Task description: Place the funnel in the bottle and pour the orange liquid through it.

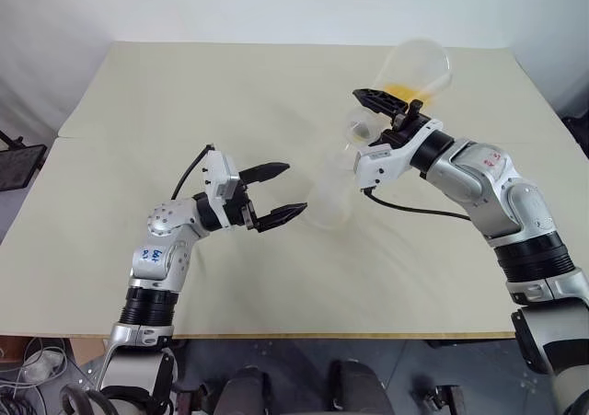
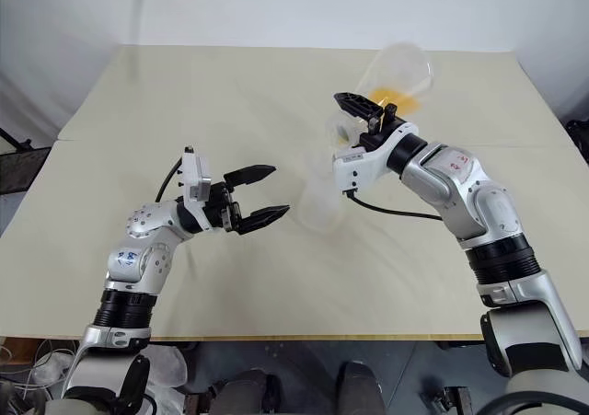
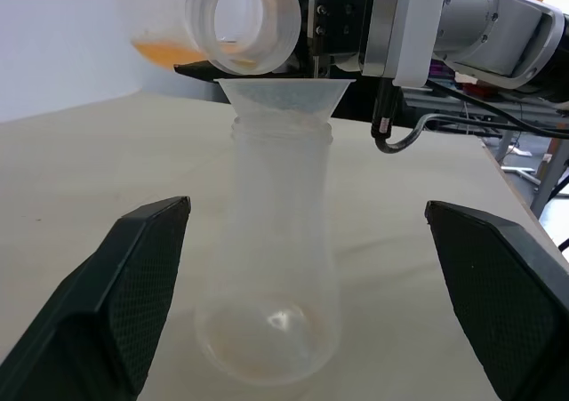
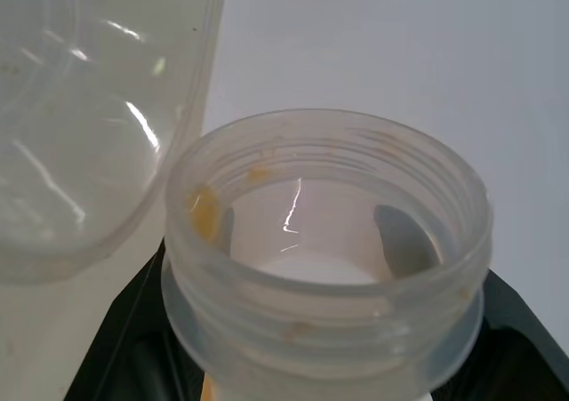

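We clamp our right gripper (image 1: 382, 105) fingers on a clear conical flask (image 1: 419, 65), tipped so orange liquid (image 3: 164, 52) nears the translucent whitish funnel (image 3: 284, 96) seated in the clear bottle (image 3: 277, 268) on the desk (image 1: 184, 93); left gripper (image 1: 281, 192) fingers wide, empty, flanking to steady

A wide beige table (image 1: 184, 93) carries 1 thing: the clear bottle (image 3: 276, 276), standing upright near the middle of the top. Its base seems to rest flat on the pale surface, between the arms.
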`<action>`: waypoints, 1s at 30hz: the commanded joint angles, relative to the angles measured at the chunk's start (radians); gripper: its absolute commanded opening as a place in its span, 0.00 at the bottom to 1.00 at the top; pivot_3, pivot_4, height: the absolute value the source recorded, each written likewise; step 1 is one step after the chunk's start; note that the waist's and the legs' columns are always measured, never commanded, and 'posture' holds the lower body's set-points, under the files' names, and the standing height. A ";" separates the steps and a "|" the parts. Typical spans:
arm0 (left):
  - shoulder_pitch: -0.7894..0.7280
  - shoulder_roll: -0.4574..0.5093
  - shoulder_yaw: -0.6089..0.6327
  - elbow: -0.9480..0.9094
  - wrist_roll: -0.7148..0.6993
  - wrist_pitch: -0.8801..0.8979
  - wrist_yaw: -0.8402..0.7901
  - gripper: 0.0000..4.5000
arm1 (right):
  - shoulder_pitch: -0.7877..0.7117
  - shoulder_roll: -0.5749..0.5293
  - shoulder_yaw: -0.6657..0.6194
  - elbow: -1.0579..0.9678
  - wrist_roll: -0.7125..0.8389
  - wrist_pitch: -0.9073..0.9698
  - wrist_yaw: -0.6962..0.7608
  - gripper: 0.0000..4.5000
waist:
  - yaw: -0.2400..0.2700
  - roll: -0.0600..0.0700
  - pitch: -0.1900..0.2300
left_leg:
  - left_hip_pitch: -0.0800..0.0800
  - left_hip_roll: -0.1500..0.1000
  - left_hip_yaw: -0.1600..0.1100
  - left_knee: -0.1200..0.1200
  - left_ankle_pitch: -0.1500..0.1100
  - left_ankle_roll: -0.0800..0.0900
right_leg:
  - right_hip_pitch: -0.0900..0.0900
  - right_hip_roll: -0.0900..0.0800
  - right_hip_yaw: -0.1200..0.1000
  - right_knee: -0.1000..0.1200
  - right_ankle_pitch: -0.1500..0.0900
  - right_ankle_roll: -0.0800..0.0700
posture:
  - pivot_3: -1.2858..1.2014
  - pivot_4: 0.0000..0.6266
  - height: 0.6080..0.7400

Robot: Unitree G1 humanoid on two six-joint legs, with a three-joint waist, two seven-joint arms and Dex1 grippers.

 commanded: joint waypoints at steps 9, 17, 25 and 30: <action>0.003 -0.011 0.003 -0.030 -0.016 -0.009 0.009 1.00 | -0.037 -0.010 -0.017 -0.017 -0.018 -0.010 -0.042 0.55 | 0.000 0.000 0.000 | 0.000 0.000 0.000 0.000 0.000 0.000 | 0.000 0.000 0.000 0.000 0.000 0.000 | 0.52 0.24 1.00; 0.006 -0.018 0.001 -0.034 -0.017 -0.008 0.014 1.00 | -0.034 -0.018 -0.021 -0.017 -0.033 -0.020 -0.062 0.55 | 0.000 0.000 0.000 | 0.000 0.000 0.000 0.000 0.000 0.000 | 0.000 0.000 0.000 0.000 0.000 0.000 | 0.52 0.24 1.00; 0.011 -0.021 -0.001 -0.034 -0.017 -0.012 0.017 1.00 | -0.031 -0.021 -0.018 -0.018 -0.045 -0.030 -0.072 0.55 | 0.000 0.000 0.000 | 0.000 0.000 0.000 0.000 0.000 0.000 | 0.000 0.000 0.000 0.000 0.000 0.000 | 0.52 0.24 1.00; 0.018 -0.026 -0.002 -0.031 -0.015 -0.023 0.015 1.00 | -0.031 -0.026 -0.017 -0.017 -0.055 -0.037 -0.075 0.55 | 0.000 0.000 0.000 | 0.000 0.000 0.000 0.000 0.000 0.000 | 0.000 0.000 0.000 0.000 0.000 0.000 | 0.52 0.24 1.00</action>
